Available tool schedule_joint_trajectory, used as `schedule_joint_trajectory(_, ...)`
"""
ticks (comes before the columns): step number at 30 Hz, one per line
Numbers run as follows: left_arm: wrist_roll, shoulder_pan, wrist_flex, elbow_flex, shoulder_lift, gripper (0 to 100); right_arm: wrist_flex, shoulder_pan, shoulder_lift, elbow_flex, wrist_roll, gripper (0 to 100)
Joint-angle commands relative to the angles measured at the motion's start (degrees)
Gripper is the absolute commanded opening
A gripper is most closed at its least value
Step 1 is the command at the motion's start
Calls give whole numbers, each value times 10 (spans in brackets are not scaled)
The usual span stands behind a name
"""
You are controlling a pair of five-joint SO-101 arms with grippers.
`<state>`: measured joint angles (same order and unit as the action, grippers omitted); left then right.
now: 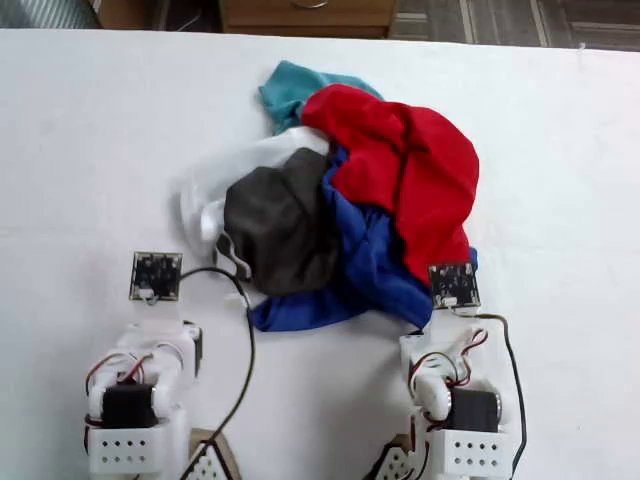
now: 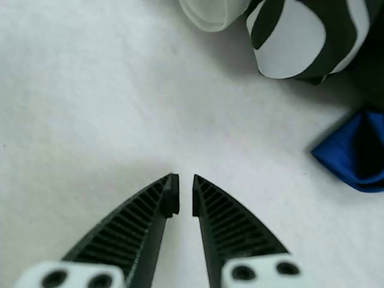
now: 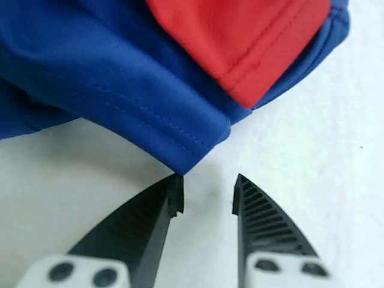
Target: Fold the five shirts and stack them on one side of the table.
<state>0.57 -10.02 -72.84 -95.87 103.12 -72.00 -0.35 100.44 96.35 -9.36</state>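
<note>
Several shirts lie in a crumpled pile mid-table: a teal shirt (image 1: pixel 287 90) at the back, a red shirt (image 1: pixel 410 165) on the right, a blue shirt (image 1: pixel 365 265) beneath it, a dark shirt (image 1: pixel 280 225) in the middle and a white shirt (image 1: pixel 215 190) on the left. My left gripper (image 2: pixel 183 195) hovers over bare table, almost shut and empty, short of the dark shirt's striped part (image 2: pixel 300 36) and a blue corner (image 2: pixel 357 156). My right gripper (image 3: pixel 207 195) is open, one fingertip (image 3: pixel 176 192) right at the blue shirt's hem (image 3: pixel 120 78), with red cloth (image 3: pixel 240 36) beyond.
The white table (image 1: pixel 90 150) has free room to the left and right (image 1: pixel 570 180) of the pile. A black cable (image 1: pixel 246 345) runs from the left arm's wrist toward the front edge. Wooden furniture (image 1: pixel 305 15) stands behind the table.
</note>
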Motion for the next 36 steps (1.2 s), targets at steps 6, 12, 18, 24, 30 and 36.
schedule_joint_trajectory(6,-4,-2,-3,-12,6,68,9,-1,-6,5,-3,142)
schedule_joint_trajectory(12,15,-8,22,-12,8,85,92,1,-6,8,-7,145)
schedule_joint_trajectory(18,280,-144,127,-9,9,293,311,4,-6,8,-16,145)
schedule_joint_trajectory(24,331,-236,248,0,8,282,403,15,-6,4,-138,145)
schedule_joint_trajectory(30,253,-280,278,96,5,215,305,103,-6,-146,-246,144)
schedule_joint_trajectory(36,212,-211,237,346,-45,233,233,119,-14,-399,-247,144)
